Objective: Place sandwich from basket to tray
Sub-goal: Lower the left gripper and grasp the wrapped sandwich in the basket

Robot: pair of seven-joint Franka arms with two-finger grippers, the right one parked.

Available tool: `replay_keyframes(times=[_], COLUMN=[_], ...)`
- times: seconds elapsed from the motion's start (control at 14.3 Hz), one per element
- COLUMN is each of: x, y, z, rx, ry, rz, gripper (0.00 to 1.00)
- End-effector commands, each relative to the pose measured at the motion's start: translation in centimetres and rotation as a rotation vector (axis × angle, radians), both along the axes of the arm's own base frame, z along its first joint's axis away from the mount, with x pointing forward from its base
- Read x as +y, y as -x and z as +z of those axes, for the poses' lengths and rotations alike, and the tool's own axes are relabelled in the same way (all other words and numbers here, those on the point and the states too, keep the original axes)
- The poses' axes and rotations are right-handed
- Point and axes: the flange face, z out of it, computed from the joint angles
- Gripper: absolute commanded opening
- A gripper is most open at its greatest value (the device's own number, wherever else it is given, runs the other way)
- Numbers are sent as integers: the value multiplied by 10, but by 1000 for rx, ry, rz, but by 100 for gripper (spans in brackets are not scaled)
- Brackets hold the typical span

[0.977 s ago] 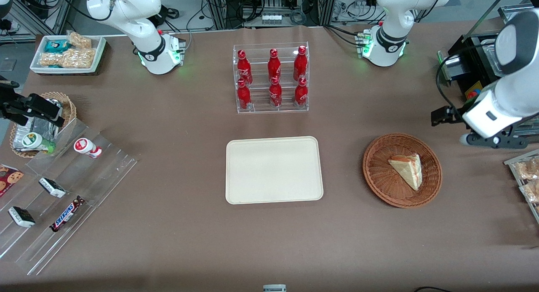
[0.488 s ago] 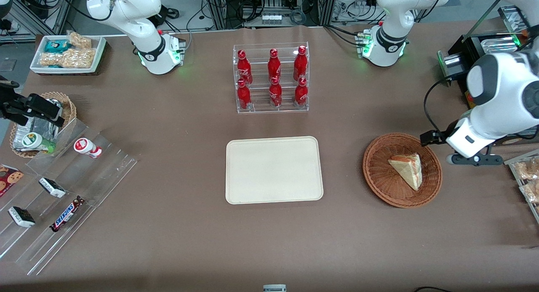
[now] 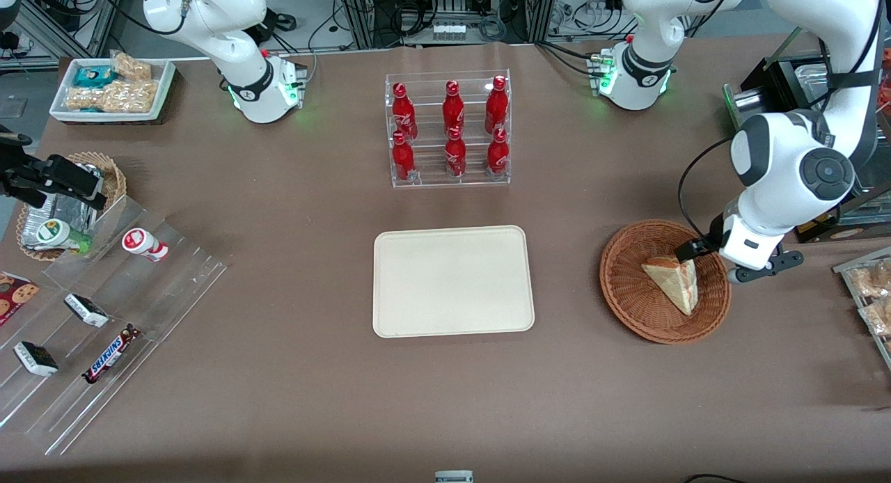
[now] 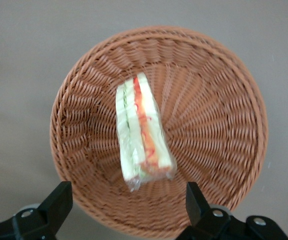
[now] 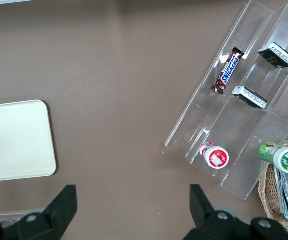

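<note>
Swung inward from the working arm's end of the surface over the past second, the hand (image 3: 698, 255) is now seen above the rim of the basket (image 3: 626, 295), where it had earlier been well clear of the wicker. Its two fingers (image 4: 56, 204) are shown spread wide in the left wrist view, nothing held between them. The sandwich (image 3: 674, 280) is pictured lying in the basket, wrapped in clear film, while the tray (image 3: 452, 281) sits apart, toward the middle of the surface and nearer the parked arm. A miss is judged possible: the wedge tapers to a point and lies on sloping wicker, so a descent off its line could pinch only the film, or a finger could catch the rim and shift the basket. The red and green filling along the cut edge and the open stance of the fingers are revealed only by the left wrist view; the gap between the tray and the basket is given only by the front view.
</note>
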Motion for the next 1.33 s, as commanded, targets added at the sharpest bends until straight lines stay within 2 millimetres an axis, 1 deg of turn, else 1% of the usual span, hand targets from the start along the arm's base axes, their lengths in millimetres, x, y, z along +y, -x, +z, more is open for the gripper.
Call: replay_keyframes(times=[0.0, 0.07, 0.14, 0.28, 0.35, 0.42, 0.49, 0.56, 0.63, 0.7, 0.84, 0.98, 1.05, 1.12, 1.19, 1.26], x=[-4, -6, -7, -8, -9, -9, -8, -9, -9, -10, -16, -35, -50, -70, -94, -126], y=[-3, -5, -5, -6, -7, -6, -5, -5, -6, -10, -18, -31, -37, -42, -47, -49], z=[-19, -28, -41, -64, -70, -73, -73, -71, -69, -63, -51, -29, -18, -10, -6, -2], rx=[-41, -49, -41, -26, -23, -14, -5, 3, 16, 21, 36, 46, 48, 50, 51, 51], ry=[3, 6, 7, 7, 7, 5, 3, 1, -2, -2, -5, -4, -2, -2, -3, -4], rz=[223, 273, 310, 329, 329, 329, 329, 327, 320, 312, 298, 272, 250, 221, 185, 142], gripper=[100, 100, 100, 100, 100, 89, 60, 28, 10, 6, 3, 3, 3, 3, 3, 3])
